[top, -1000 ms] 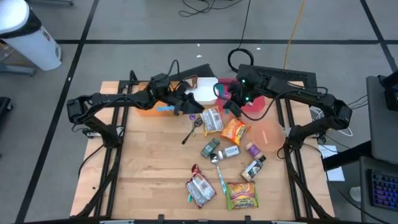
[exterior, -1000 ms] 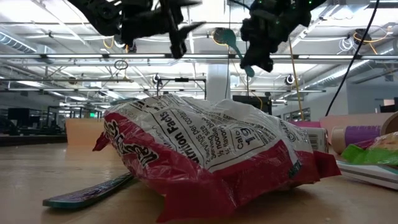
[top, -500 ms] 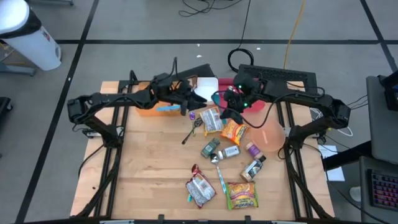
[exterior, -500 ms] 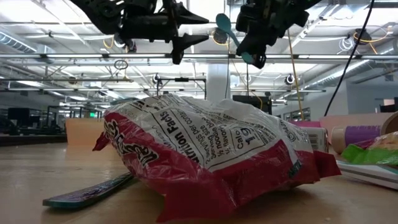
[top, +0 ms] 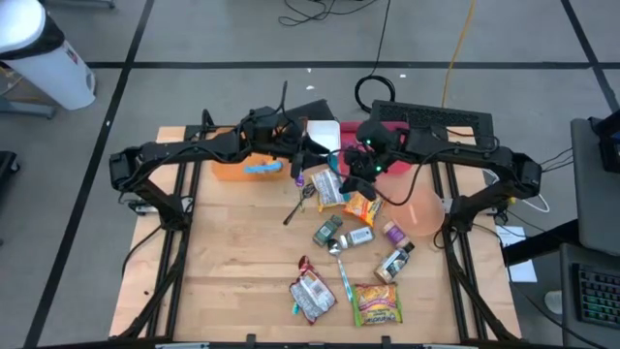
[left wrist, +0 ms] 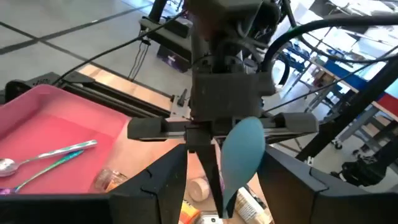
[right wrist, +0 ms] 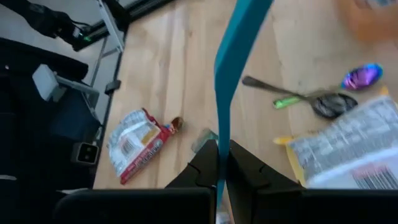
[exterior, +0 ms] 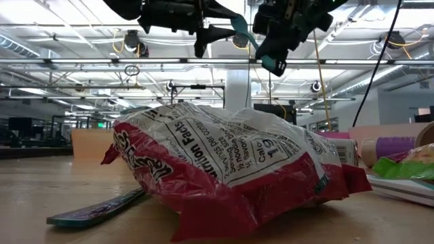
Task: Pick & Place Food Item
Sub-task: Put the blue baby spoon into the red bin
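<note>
High view: right hand (top: 351, 161) is clamped on a teal spoon (exterior: 249, 42), held aloft over the worktop's (top: 232, 252) far edge. Left hand (top: 308, 155), half-spread and empty, faces it from nine o'clock, the spoon's bowl between its fingers (left wrist: 165, 180). Looks like a handover; left is nearest.

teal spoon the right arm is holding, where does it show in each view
High view: teal spoon pokes out left of the right gripper, between the two arms.
Low view: near the top centre, slanting down into that gripper.
Left wrist view: bowl faces the camera, mid-frame.
Right wrist view: handle rises from the shut fingers.
Shared landmark: red-and-white snack bag, also in the low and right wrist views.
</note>
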Motion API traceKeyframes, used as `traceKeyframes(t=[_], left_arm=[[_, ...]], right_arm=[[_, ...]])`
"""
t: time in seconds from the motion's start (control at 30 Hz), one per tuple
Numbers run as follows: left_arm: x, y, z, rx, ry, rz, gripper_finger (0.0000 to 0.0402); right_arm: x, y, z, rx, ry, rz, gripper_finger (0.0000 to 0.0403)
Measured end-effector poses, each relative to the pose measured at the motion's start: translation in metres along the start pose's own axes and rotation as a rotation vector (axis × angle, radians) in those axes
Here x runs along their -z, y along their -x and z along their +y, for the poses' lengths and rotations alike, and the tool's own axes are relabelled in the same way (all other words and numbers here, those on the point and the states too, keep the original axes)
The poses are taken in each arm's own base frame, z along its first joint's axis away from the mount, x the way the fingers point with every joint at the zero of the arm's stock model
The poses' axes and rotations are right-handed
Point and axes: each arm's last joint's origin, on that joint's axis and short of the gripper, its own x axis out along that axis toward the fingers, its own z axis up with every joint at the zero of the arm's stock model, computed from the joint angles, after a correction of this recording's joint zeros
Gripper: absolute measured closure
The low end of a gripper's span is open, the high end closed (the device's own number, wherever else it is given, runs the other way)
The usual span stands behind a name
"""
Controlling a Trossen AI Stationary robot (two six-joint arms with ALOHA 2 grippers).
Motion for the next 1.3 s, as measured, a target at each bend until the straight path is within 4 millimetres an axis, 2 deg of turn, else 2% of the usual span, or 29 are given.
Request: traceKeyframes(t=[0.17, 0.47, 0.57, 0.73, 0.9, 1.3], left_arm=[[0.005, -0.001, -0.001, -0.027, 0.036, 0.037, 0.0226], [0.007, -0.005, -0.007, -0.040, 0.014, 0.024, 0.0361], [0.006, -0.005, -0.006, -0.055, 0.015, 0.014, 0.0390], [0.006, -0.005, -0.007, -0.045, 0.013, 0.014, 0.0377], [0.006, -0.005, -0.006, -0.050, 0.013, 0.010, 0.0394], [0.005, -0.005, -0.007, -0.034, 0.025, 0.007, 0.0396]], right_arm=[[0.000, -0.003, 0.004, -0.009, -0.006, 0.008, 0.0399], [0.000, -0.005, 0.008, -0.014, -0.008, 0.010, 0.0399], [0.000, -0.005, 0.008, -0.014, -0.014, 0.009, 0.0399], [0.000, -0.005, 0.008, -0.018, -0.008, 0.010, 0.0399], [0.000, -0.005, 0.007, 0.011, -0.003, 0.003, 0.0389], [-0.012, -0.004, 0.008, 0.017, 0.017, -0.100, 0.0278]])
